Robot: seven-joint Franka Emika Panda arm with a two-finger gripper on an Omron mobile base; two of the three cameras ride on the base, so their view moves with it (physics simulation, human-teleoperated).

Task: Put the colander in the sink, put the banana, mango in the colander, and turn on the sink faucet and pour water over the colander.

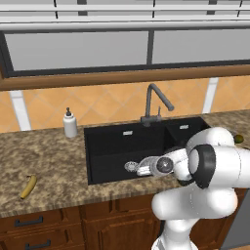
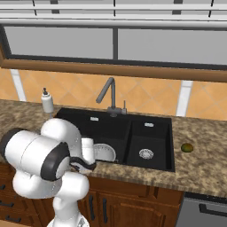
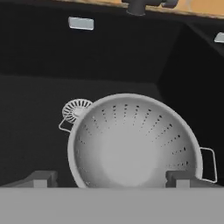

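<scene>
Two fruits lie on the granite counter (image 1: 49, 146): the banana (image 1: 28, 187) at far left, its long axis running near-to-far, tilted slightly right, yellow with dark ends; the olive-green mango (image 2: 187, 147) at far right. Between them, in the black sink (image 2: 111, 126), the colander (image 3: 133, 140) sits upright beside the drain (image 3: 75, 108), pale, perforated, wire handles out sideways. My gripper (image 3: 113, 178) hangs over it, jaws wide, holding nothing.

The colander (image 3: 133, 142) sits in the sink (image 1: 112, 146) beside the drain (image 3: 75, 109); banana (image 1: 28, 187) on the counter (image 1: 44, 161) left, mango (image 2: 187, 147) right.
</scene>
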